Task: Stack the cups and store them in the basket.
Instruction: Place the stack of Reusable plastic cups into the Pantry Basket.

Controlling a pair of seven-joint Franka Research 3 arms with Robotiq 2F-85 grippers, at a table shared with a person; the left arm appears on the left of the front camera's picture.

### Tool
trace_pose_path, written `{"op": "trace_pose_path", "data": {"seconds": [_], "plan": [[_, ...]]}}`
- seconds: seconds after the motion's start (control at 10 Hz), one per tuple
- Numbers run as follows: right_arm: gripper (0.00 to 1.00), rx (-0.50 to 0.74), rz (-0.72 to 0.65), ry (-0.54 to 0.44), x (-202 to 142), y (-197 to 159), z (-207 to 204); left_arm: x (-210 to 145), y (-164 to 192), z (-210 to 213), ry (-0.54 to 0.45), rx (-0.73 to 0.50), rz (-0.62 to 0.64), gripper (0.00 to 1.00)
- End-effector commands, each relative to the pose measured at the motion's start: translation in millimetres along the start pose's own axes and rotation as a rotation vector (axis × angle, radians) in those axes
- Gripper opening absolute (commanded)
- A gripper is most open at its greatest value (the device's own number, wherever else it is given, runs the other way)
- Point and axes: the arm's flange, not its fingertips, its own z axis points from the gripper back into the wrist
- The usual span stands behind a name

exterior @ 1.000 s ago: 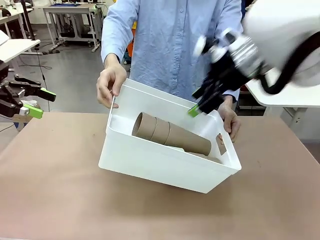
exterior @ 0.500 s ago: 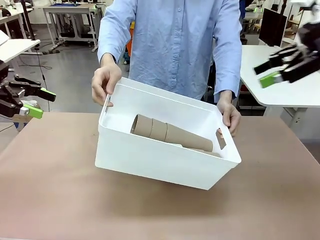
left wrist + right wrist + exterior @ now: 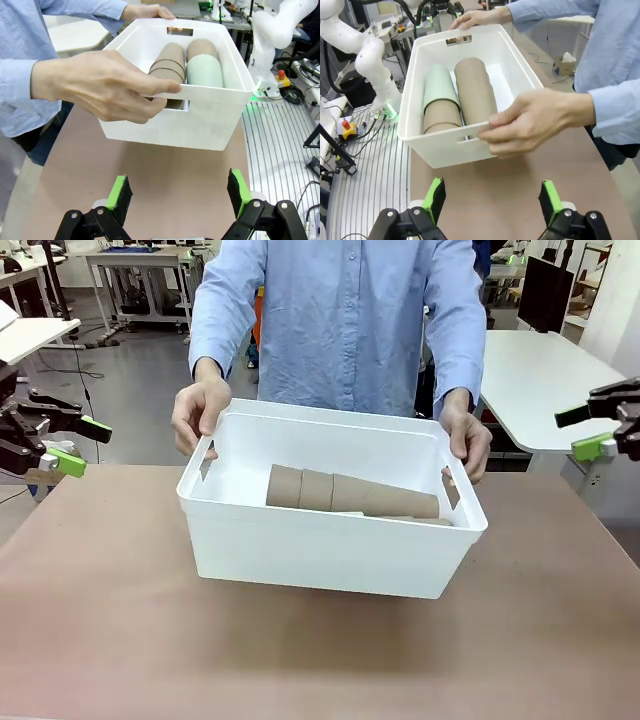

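Since a second ago the right gripper (image 3: 598, 430) has pulled out of the basket (image 3: 320, 550) to the table's right edge, and the basket has been levelled from its tilt; in the front view we see a person's hands (image 3: 198, 416) gripping its two short sides, the other hand (image 3: 470, 442) at the far handle slot; a nested stack of brown cups (image 3: 350, 494) lies on its side inside; the left gripper (image 3: 62, 445) hangs off the table's left edge, jaws wide apart; the right one is likewise spread and empty.

In the left wrist view we look between our own wide-spread green pads (image 3: 120, 192) at the basket (image 3: 220, 120), held at its near slot by one hand (image 3: 105, 85); inside lie the brown cups (image 3: 170, 62) and, just beside them, a mint green cup (image 3: 204, 70).

In the right wrist view our pads (image 3: 436, 197) stand wide, holding nothing; the basket (image 3: 445, 147) sits ahead, a hand (image 3: 530, 122) on its near rim; the green cup (image 3: 439, 90) is nested in a brown one, beside the brown stack (image 3: 474, 90).
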Motion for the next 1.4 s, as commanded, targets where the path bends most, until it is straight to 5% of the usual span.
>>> {"op": "trace_pose_path", "data": {"seconds": [0.0,1.3], "plan": [[1.00,-0.039,0.020,-0.029,-3.7,11.9,0.0,2.2,-0.6,2.0,-0.003,-0.006,0.005,1.00],[1.00,-0.013,0.003,-0.003,-5.7,3.9,1.7,2.2,-0.6,2.0,-0.003,-0.006,0.005,1.00]]}}
